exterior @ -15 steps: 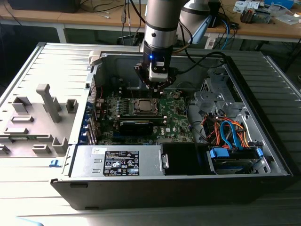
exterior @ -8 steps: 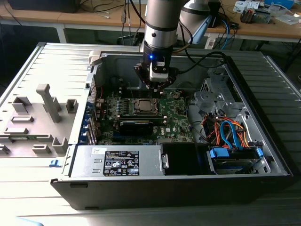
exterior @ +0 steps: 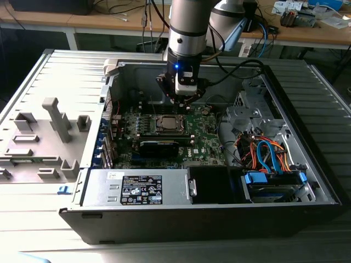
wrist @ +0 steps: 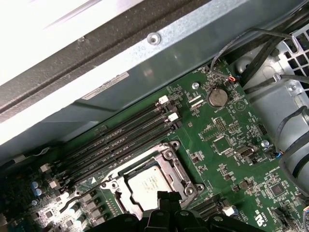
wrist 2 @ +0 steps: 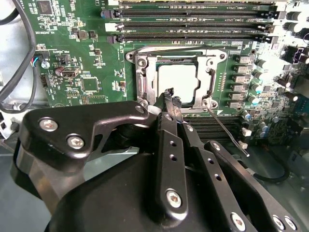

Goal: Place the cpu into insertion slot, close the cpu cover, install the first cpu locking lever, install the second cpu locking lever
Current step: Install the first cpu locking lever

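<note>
The arm is reaching down into the open computer case point(exterior: 307, 164), and the gripper point(wrist 2: 171, 99) is hanging low over the green motherboard point(wrist 2: 87, 72). Its fingers are pinching tight together with nothing showing between them. In both wrist views the tips are sitting right at the edge of the insertion slot point(wrist 2: 129, 56). The cpu point(wrist 2: 177, 82) is lying flat in that slot, its pale metal top showing through the cut-out of the cpu cover point(wrist 2: 146, 79), which is lying down over it. One thin locking lever point(wrist 2: 227, 131) is angling out from the slot's corner across the board, its free end well clear of the frame. The black memory slots point(wrist 2: 193, 29) are running just beside the slot.
</note>
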`<state>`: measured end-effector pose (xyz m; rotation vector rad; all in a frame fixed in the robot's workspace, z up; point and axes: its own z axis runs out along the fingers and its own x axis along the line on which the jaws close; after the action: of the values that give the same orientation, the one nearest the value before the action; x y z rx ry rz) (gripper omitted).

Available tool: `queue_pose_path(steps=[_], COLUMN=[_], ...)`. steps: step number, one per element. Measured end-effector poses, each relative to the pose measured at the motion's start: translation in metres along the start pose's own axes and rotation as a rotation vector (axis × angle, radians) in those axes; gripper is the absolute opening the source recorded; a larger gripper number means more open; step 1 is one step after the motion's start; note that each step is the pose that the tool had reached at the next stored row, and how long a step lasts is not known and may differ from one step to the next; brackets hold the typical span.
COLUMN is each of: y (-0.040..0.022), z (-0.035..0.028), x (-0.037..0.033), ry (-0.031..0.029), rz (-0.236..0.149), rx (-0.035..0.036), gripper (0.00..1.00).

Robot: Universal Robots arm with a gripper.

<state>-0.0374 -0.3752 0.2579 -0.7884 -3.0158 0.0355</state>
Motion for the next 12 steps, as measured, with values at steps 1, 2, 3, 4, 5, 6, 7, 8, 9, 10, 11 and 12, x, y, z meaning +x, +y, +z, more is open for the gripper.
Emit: queue_pose_path(steps=[1,2,3,4,5,6,7,8,9,10,11,12], y=[0.0000,0.0000,0.0000,0.0000,0.0000,0.0000,0.0000,0.0000,0.0000,0.0000,0.0000,0.0000], z=[0.0000,0.0000,0.0000,0.0000,0.0000,0.0000,0.0000,0.0000,0.0000,0.0000,0.0000,0.0000], x=[0.0000,0.0000,0.0000,0.0000,0.0000,0.0000,0.0000,0.0000,0.0000,0.0000,0.0000,0.0000], ry=[0.0000,-0.0001,-0.0002,-0.0002,-0.0003,-0.0003,-0.0003,-0.0004,-0.0004,-0.0005,-0.0005,-0.0006], rz=[-0.001,-0.004,-0.006,-0.007,-0.009,-0.010,-0.012,-0.013,-0.016,-0.017,-0.018,-0.020], rx=[0.0000,0.0001,0.0001,0.0002,0.0002,0.0002,0.0003,0.0003,0.0004,0.0004,0.0004,0.0004], gripper=[0.11,0.11,0.11,0.11,0.11,0.11,0.11,0.11,0.11,0.11,0.11,0.11])
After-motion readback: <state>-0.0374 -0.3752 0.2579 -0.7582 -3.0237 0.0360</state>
